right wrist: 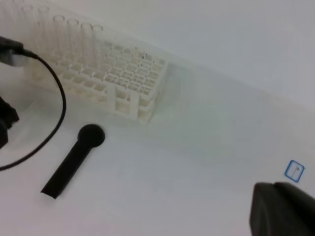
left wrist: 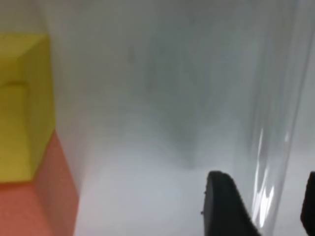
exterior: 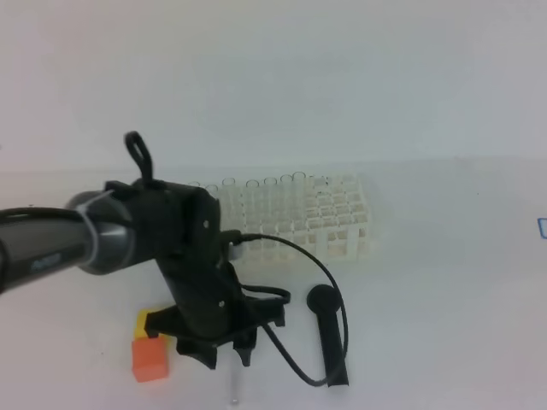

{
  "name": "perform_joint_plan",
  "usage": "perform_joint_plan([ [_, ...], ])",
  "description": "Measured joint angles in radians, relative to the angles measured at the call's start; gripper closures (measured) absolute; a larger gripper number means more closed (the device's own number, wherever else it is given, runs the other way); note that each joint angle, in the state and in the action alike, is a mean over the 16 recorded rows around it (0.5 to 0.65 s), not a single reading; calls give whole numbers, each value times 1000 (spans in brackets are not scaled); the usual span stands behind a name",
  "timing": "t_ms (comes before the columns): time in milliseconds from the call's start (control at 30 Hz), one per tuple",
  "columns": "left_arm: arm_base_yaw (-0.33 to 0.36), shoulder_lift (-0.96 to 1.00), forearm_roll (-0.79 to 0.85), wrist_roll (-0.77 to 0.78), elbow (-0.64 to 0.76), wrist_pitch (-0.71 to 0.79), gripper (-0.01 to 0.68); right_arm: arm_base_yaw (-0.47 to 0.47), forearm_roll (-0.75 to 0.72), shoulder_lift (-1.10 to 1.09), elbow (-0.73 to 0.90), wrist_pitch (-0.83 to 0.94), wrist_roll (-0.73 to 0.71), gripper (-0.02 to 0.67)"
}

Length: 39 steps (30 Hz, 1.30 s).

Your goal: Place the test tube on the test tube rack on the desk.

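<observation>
The test tube (left wrist: 275,147) is a clear glass tube lying on the desk (exterior: 427,342). It runs between the two black fingertips (left wrist: 224,206) of my left gripper (left wrist: 268,206), which sit close against its sides. In the high view the left gripper (exterior: 226,359) points down at the desk, and only the tube's end (exterior: 233,395) shows below it. The white test tube rack (exterior: 333,218) stands behind, also in the right wrist view (right wrist: 123,73). My right gripper (right wrist: 283,211) shows only as one dark mass with no gap.
An orange cube (exterior: 149,359) and a yellow cube (exterior: 145,323) sit just left of the left gripper. A black round-headed tool (exterior: 329,333) lies to its right. A black cable (exterior: 291,256) loops beside it. Several tubes (exterior: 256,192) stand in the rack's back row.
</observation>
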Motion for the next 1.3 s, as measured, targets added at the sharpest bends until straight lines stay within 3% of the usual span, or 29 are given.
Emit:
perform_joint_plan([
  [200, -28, 86, 22, -1, -44, 16, 371, 32, -3, 11, -1, 2, -9, 650],
  [700, -47, 67, 66, 20, -53, -9, 650, 51, -21, 11, -1, 5, -11, 650],
  [1000, -50, -161, 83, 131, -32, -138, 659, 58, -36, 11, -1, 33, -28, 650],
  [1300, -63, -380, -58, 398, 156, -474, 666, 70, -5, 11, -1, 63, -117, 650],
])
